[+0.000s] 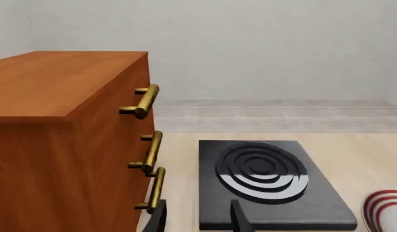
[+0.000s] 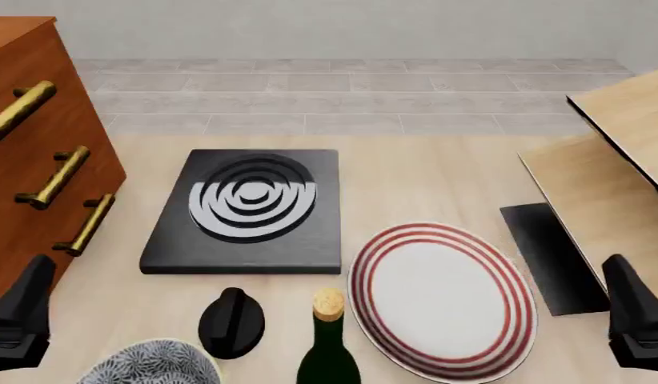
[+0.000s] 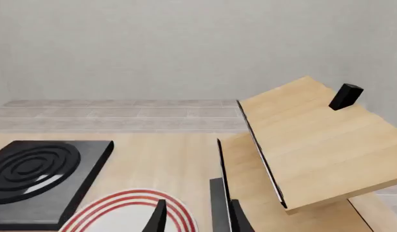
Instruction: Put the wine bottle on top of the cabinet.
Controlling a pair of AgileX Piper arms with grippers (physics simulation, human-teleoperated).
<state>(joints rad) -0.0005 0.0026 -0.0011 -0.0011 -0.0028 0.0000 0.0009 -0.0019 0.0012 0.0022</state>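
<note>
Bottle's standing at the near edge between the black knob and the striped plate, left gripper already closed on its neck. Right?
Not quite. The wine bottle does stand between the black knob and the striped plate, but the front view shows the left gripper off by the cabinet, holding nothing.

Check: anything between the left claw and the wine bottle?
Yes. The small black knob and a patterned bowl sit between the left claw and the wine bottle, both at the table's near edge.
</note>
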